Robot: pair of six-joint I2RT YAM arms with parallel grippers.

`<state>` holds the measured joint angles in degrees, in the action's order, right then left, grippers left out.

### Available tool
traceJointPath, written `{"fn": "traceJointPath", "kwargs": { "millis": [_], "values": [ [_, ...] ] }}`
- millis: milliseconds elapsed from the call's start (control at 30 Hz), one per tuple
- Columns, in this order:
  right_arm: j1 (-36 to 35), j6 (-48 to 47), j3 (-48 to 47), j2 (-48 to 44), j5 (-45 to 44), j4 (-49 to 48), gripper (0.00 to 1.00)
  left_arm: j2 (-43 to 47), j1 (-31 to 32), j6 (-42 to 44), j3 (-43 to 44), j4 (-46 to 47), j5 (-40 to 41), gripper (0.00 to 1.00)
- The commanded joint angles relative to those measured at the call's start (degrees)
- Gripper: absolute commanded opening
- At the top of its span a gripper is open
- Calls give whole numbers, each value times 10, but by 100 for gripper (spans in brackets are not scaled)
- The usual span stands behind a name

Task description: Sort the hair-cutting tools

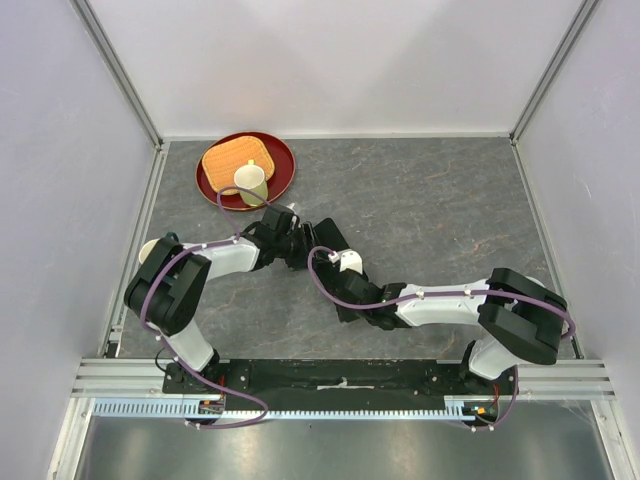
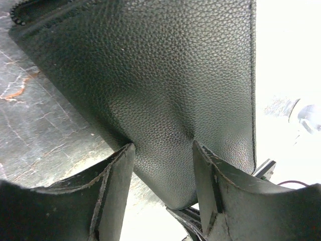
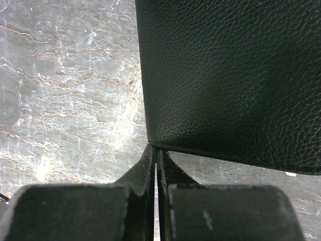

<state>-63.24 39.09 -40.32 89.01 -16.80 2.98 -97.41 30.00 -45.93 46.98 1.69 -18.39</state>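
A grey marbled bench (image 1: 430, 210) sits between white walls. None of the hair-cutting tools shows in any view; they are probably inside the black zip case (image 2: 175, 90), held mid-bench between both arms. The left hand (image 2: 163, 148) is opening, with the case's body between its fingers. The right hand (image 3: 154, 148) is clenched almost closed at its edge, seemingly pinching it. The step looks like opening the case. Next, one hand must find the zip (image 2: 20, 12) while the other braces.

Grey marbled table (image 1: 430, 200) w/ red round tray (image 1: 284, 160) at far-L corner.
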Motion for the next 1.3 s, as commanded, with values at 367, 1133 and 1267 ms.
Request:
{"fn": "traceJointPath", "kwargs": {
  "millis": [367,1133,1267],
  "values": [
    [3,-29,-42,-36,8,48,0,65,1,66,-96,-98,101,83],
    [3,-45,-108,-52,144,23,0,80,16,-15,-153,196,-11,85],
    [5,-40,-101,-44,153,11,0,63,23,-38,-137,196,-9,64]
  ]
}}
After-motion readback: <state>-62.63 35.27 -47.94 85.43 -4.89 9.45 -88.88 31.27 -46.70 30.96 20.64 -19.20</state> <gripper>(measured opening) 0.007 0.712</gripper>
